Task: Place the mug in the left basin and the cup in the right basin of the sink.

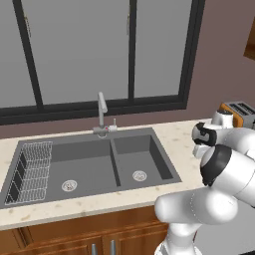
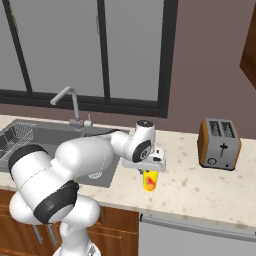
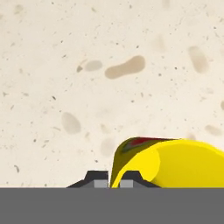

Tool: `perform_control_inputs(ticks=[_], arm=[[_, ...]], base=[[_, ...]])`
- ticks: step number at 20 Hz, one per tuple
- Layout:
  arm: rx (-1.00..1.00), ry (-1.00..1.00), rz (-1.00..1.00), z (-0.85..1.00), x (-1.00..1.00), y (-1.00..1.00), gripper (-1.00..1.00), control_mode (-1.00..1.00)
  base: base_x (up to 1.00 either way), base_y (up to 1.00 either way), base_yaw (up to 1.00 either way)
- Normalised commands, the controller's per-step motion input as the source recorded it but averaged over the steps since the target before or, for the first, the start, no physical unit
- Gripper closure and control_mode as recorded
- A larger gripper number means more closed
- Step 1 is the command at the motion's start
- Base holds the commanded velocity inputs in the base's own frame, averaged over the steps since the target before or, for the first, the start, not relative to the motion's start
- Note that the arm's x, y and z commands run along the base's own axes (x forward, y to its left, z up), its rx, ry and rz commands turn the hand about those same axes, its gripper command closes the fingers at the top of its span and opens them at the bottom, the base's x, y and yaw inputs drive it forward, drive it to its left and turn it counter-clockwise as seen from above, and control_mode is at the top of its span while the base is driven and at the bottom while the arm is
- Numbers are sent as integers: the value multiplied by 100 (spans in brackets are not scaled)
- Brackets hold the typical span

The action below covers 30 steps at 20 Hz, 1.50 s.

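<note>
Claw (image 3: 108, 178) tight on cup (image 2: 149, 181)

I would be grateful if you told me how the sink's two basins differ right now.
The left basin is wider; the right basin is narrower. The left basin holds a wire rack along its left side; the right basin has none. Both are dark grey and rectangular, each with a round steel drain, and neither holds a cup or mug.
</note>
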Motion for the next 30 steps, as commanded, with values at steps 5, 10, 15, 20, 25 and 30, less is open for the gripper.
perform_control_inputs(ticks=[5,10,15,20,25,30], arm=[[0,0,3,1,-2,0,100,-100],[0,-2,0,24,-2,12,100,-100],[0,0,0,32,0,30,100,-100],[0,-1,0,23,0,35,100,-100],[0,0,0,22,0,40,100,-100],[0,0,0,4,2,48,100,-100]], base=[[0,0,0],[0,0,0],[0,0,0],[0,0,0],[0,0,0],[0,0,0]])
